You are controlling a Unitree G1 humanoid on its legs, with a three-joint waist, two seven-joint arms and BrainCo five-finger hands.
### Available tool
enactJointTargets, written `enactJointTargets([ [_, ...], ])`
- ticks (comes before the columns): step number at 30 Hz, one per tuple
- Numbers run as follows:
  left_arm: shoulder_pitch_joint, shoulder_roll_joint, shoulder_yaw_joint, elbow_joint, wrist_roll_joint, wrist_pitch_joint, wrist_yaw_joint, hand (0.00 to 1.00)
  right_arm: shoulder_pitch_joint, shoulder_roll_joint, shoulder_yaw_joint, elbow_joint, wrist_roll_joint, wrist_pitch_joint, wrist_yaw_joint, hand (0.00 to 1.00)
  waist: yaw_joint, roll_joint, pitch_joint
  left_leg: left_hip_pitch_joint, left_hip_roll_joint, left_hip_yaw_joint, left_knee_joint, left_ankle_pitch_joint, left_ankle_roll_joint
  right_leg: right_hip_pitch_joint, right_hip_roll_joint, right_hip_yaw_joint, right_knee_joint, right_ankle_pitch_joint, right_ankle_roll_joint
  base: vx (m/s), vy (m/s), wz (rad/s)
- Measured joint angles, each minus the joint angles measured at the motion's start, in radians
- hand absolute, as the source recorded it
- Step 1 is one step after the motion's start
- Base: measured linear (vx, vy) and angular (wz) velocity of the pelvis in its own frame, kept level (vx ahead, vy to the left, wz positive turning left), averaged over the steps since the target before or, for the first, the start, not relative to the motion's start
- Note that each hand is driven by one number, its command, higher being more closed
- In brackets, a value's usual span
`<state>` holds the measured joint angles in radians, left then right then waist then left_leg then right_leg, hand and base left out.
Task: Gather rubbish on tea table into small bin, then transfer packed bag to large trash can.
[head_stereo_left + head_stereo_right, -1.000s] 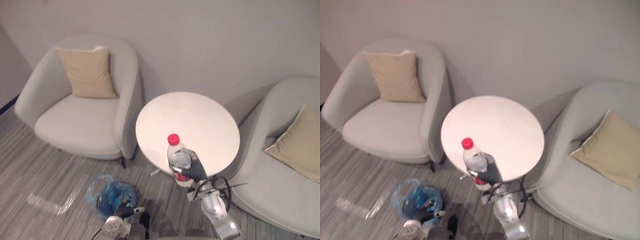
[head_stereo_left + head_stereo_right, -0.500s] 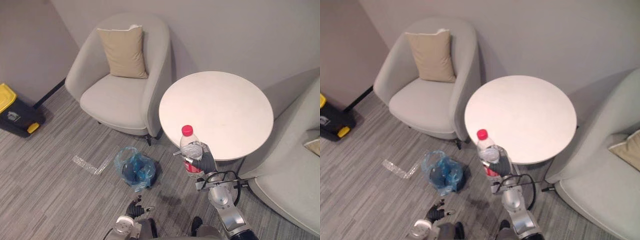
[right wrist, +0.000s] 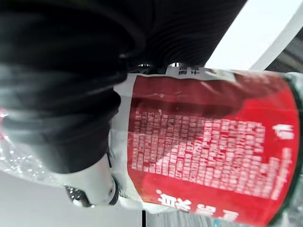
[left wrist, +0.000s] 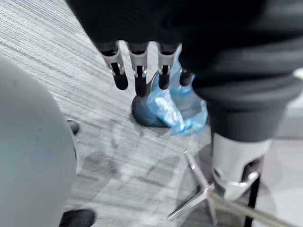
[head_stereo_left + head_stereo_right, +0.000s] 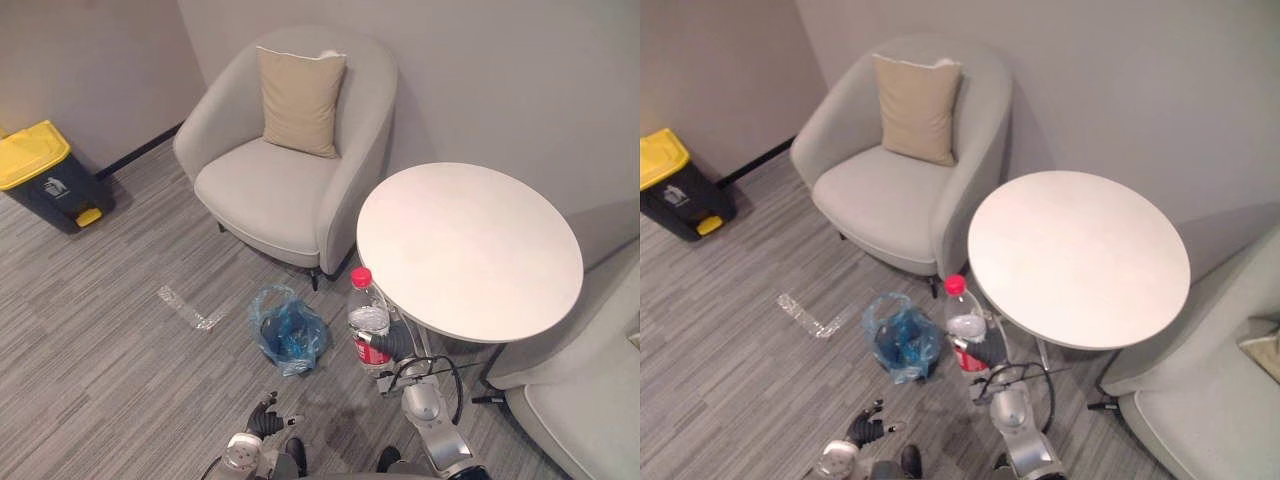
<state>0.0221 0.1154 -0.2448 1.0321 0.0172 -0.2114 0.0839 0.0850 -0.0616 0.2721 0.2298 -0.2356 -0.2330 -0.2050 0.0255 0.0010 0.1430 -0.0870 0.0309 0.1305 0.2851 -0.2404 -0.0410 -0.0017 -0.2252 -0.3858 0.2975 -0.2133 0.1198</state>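
A clear plastic bottle (image 5: 366, 322) with a red cap and red label (image 3: 213, 151) stands upright in my right hand (image 5: 393, 343), whose fingers are curled round its lower half. It hangs above the floor, just left of the round white tea table (image 5: 470, 250) and right of the small bin (image 5: 290, 331) lined with a blue bag. The bin (image 4: 163, 105) stands on the carpet, a little beyond the straight fingers (image 4: 138, 72) of my left hand (image 5: 262, 420), which hangs low and holds nothing. The tabletop is bare.
A large dark trash can (image 5: 45, 175) with a yellow lid stands by the wall at far left. A grey armchair (image 5: 280, 190) with a tan cushion (image 5: 300, 100) is behind the bin; another armchair (image 5: 585, 420) is at lower right. A clear strip (image 5: 190, 308) lies on the carpet.
The camera has swung left, bringing the large trash can into view. My right hand has carried the bottle off the table's edge, leftward and closer to the small bin.
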Motion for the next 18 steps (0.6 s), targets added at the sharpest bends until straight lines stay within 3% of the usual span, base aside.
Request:
enactJointTargets([
  [1,-0.001,0.003,0.0,0.001,-0.001,0.0,0.001,0.0,0.0,-0.001,0.009,0.0,-0.001,0.0,0.003,1.0,0.0,-0.003,0.0,0.001,-0.006,-0.023,0.023,-0.026,0.007,-0.017,-0.015,0.028,0.07,-0.011,0.002,0.13,0.07,0.35],
  [3,-0.001,0.003,0.003,0.001,-0.001,0.0,0.001,0.0,0.0,0.0,0.012,0.0,-0.001,0.001,0.009,1.0,-0.004,0.001,0.0,0.008,-0.008,-0.06,0.024,-0.026,0.01,-0.091,-0.018,0.094,0.226,0.011,-0.04,0.19,0.092,0.46],
  [4,-0.003,0.001,0.012,0.001,-0.002,0.001,0.001,0.0,-0.001,-0.006,0.014,0.012,-0.001,0.001,0.011,1.0,-0.013,0.01,0.006,0.014,0.007,-0.092,0.022,-0.025,0.011,-0.133,0.016,0.151,0.261,-0.027,-0.047,0.21,0.033,0.61],
  [6,-0.007,0.006,0.021,0.023,-0.003,0.007,0.006,0.0,-0.002,-0.01,0.036,0.027,-0.001,0.001,0.019,1.0,-0.017,0.015,0.008,0.028,0.036,-0.142,-0.004,-0.02,0.002,-0.167,0.13,0.22,0.18,-0.052,-0.059,0.21,-0.058,0.71],
  [7,-0.006,0.007,0.023,0.025,-0.004,0.008,0.005,0.0,0.001,-0.01,0.037,0.027,-0.001,0.001,0.021,1.0,-0.02,0.014,0.009,0.032,0.04,-0.159,-0.016,-0.013,-0.004,-0.18,0.16,0.237,0.14,-0.048,-0.064,0.22,-0.115,0.74],
  [8,-0.006,0.008,0.023,0.029,-0.003,0.007,0.005,0.0,0.003,-0.011,0.035,0.027,0.0,0.001,0.023,1.0,-0.023,0.011,0.007,0.039,0.037,-0.179,-0.029,-0.009,-0.011,-0.185,0.182,0.242,0.069,-0.023,-0.076,0.24,-0.136,1.04],
  [9,-0.01,0.006,0.031,0.038,-0.001,0.009,0.002,0.0,0.006,-0.02,0.026,0.031,0.001,0.0,0.029,1.0,-0.027,-0.001,0.002,0.052,0.014,-0.222,-0.029,-0.01,-0.015,-0.164,0.18,0.232,-0.017,0.076,-0.115,0.32,-0.178,0.96],
  [10,-0.009,-0.006,0.032,0.039,-0.001,0.009,0.004,0.0,0.012,-0.029,0.021,0.033,0.001,0.001,0.03,1.0,-0.025,0.02,-0.004,0.055,0.026,-0.231,-0.035,-0.002,-0.026,-0.147,0.184,0.218,-0.027,0.083,-0.113,0.28,-0.135,0.75],
  [12,0.0,-0.024,0.037,0.039,-0.001,0.005,0.005,0.0,0.018,-0.042,0.002,0.032,0.002,0.001,0.03,1.0,-0.022,0.054,-0.011,0.056,0.048,-0.224,-0.052,0.006,-0.039,-0.121,0.196,0.184,-0.047,0.083,-0.115,0.28,-0.101,0.49],
  [13,0.001,-0.028,0.04,0.039,0.0,0.006,0.005,0.0,0.023,-0.04,-0.013,0.031,0.003,0.001,0.029,1.0,-0.024,0.059,-0.013,0.055,0.055,-0.217,-0.052,0.017,-0.053,-0.099,0.2,0.17,-0.065,0.083,-0.115,0.29,-0.097,0.66],
  [16,-0.003,-0.025,0.042,0.016,0.002,0.002,0.001,0.0,0.033,-0.038,-0.038,0.032,0.01,0.001,0.027,1.0,-0.024,0.034,0.003,-0.004,0.06,-0.144,0.155,0.025,-0.063,-0.004,0.198,0.169,-0.125,0.084,-0.116,0.22,-0.028,0.54],
  [17,-0.004,-0.018,0.041,-0.007,0.002,-0.003,0.001,0.0,0.03,-0.038,-0.036,0.032,0.011,0.001,0.026,1.0,-0.015,0.019,0.014,-0.053,0.08,-0.075,0.273,0.005,-0.064,0.038,0.192,0.173,-0.142,0.084,-0.117,0.13,0.004,0.14],
  [18,-0.003,-0.018,0.041,-0.012,0.001,-0.005,0.001,0.0,0.028,-0.038,-0.033,0.032,0.011,0.0,0.025,1.0,-0.01,0.017,0.014,-0.064,0.093,-0.044,0.287,-0.012,-0.058,0.047,0.192,0.176,-0.145,0.084,-0.117,0.16,0.027,-0.03],
])
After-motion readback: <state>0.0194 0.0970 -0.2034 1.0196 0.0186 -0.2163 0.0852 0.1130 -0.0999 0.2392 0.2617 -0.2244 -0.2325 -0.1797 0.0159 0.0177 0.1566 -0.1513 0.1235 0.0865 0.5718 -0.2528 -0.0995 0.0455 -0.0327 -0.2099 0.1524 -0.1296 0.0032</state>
